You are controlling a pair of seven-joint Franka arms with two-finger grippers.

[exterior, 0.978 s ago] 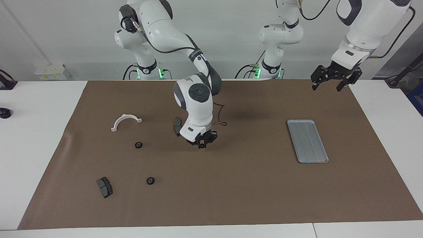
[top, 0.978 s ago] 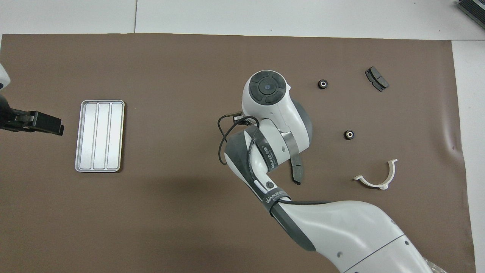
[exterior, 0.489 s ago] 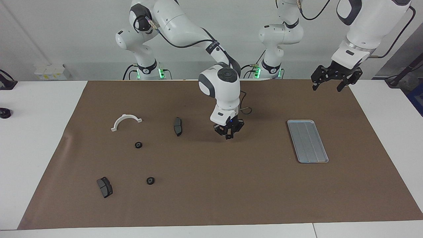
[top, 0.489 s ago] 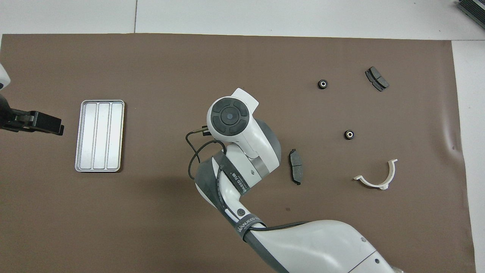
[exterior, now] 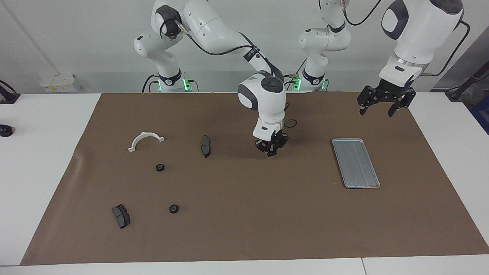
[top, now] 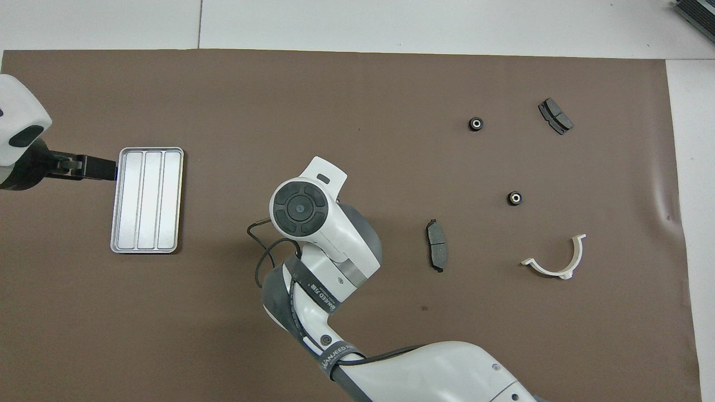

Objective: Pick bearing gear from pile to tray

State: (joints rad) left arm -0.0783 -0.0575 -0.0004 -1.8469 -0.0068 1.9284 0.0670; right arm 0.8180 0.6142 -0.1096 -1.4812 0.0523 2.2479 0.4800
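Observation:
Two small black bearing gears (exterior: pixel 160 167) (exterior: pixel 174 209) lie in the pile toward the right arm's end of the mat; they show again as gears (top: pixel 514 197) (top: pixel 475 124) from above. The silver ridged tray (exterior: pixel 355 162) (top: pixel 147 199) has nothing in it. My right gripper (exterior: pixel 271 149) hangs over the middle of the mat between pile and tray, its fingertips a little apart; whether anything small sits between them does not show. From above its own wrist (top: pixel 301 209) hides it. My left gripper (exterior: pixel 378 108) (top: pixel 95 167) is open in the air over the mat beside the tray.
A white half-ring bracket (exterior: pixel 145 134) (top: pixel 550 271) and two dark brake pads (exterior: pixel 205 146) (exterior: pixel 121 216) lie among the pile. A brown mat (exterior: pixel 244 229) covers the table. A small black object (exterior: pixel 5 130) sits on the white table off the mat.
My right gripper travelled low over the mat from beside a brake pad toward the tray, uncovering that pad. My left gripper shifted slightly toward the tray.

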